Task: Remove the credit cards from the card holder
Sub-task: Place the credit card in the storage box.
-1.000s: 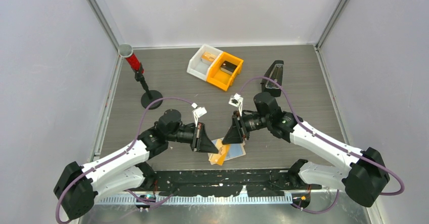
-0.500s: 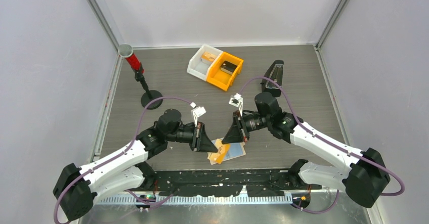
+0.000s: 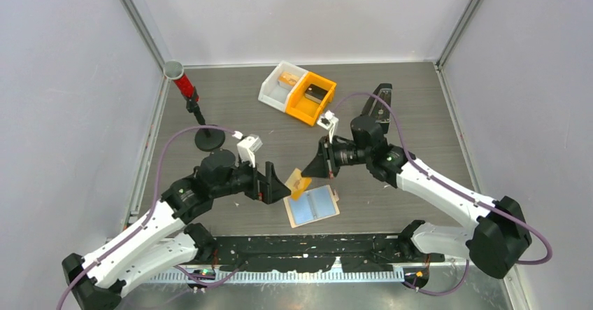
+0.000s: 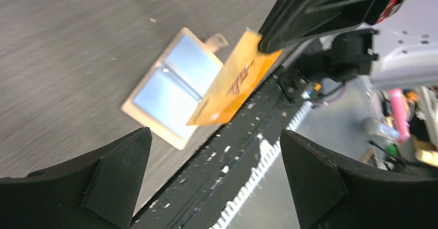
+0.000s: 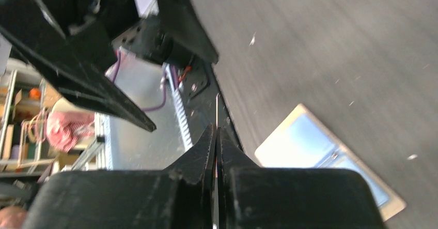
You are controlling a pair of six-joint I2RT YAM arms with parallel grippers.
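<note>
The tan card holder (image 3: 312,207) lies open and flat on the table near the front edge, with light blue credit cards (image 4: 170,87) showing in both its halves. An orange credit card (image 3: 299,182) hangs in the air just above and left of the holder, clear of it. My right gripper (image 3: 312,173) is shut on the card's upper end; the card (image 5: 216,110) shows edge-on between the fingers in the right wrist view. My left gripper (image 3: 280,184) stands open just left of the orange card (image 4: 235,79), nothing between its fingers (image 4: 119,172).
A white bin (image 3: 280,86) and an orange bin (image 3: 311,98) sit side by side at the back. A black wedge-shaped case (image 3: 377,103) stands back right, a red tool on a black stand (image 3: 190,94) back left. The black front rail (image 3: 308,243) runs just below the holder.
My left gripper opened, let go and drew back to the left. My right gripper took the orange card from the left one; the holder now lies flat on the table.
</note>
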